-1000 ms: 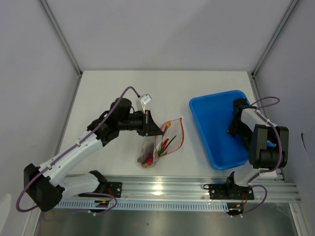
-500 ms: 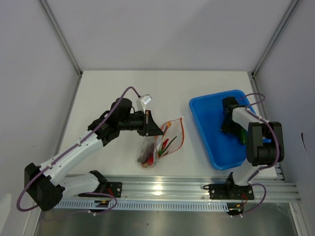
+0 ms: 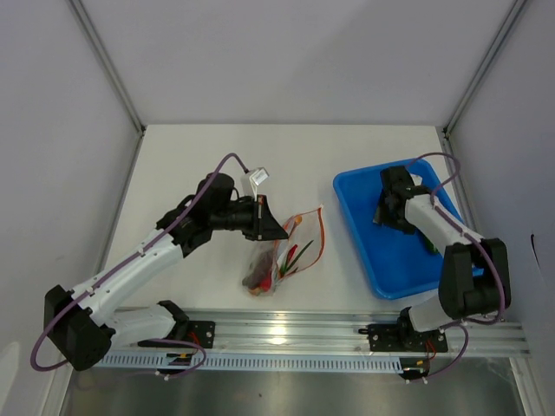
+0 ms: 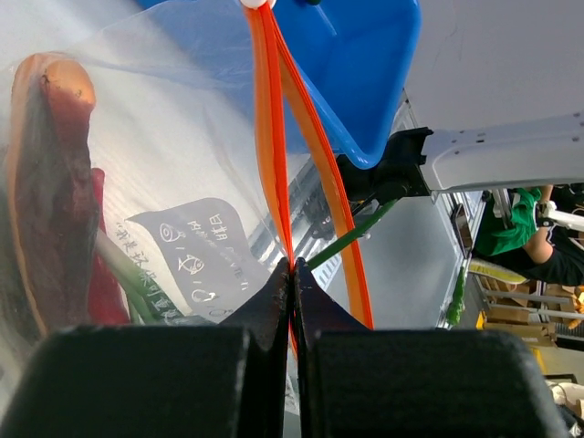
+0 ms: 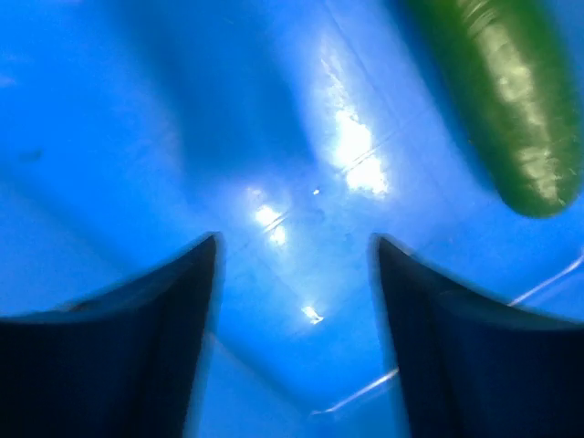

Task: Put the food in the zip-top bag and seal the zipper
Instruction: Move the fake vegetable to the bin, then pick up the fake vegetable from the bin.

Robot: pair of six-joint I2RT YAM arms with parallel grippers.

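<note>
The left fingers (image 4: 260,315) are pinched shut on the zipper (image 4: 269,137), holding the zip-top bag (image 4: 164,137) mouth up off the counter (image 3: 208,156) for loading; a sausage (image 4: 46,182) lies inside. The right fingers (image 5: 119,338) are spread wide over the blue tray (image 5: 274,137) beside the cucumber (image 5: 497,100), probably the next item.
</note>
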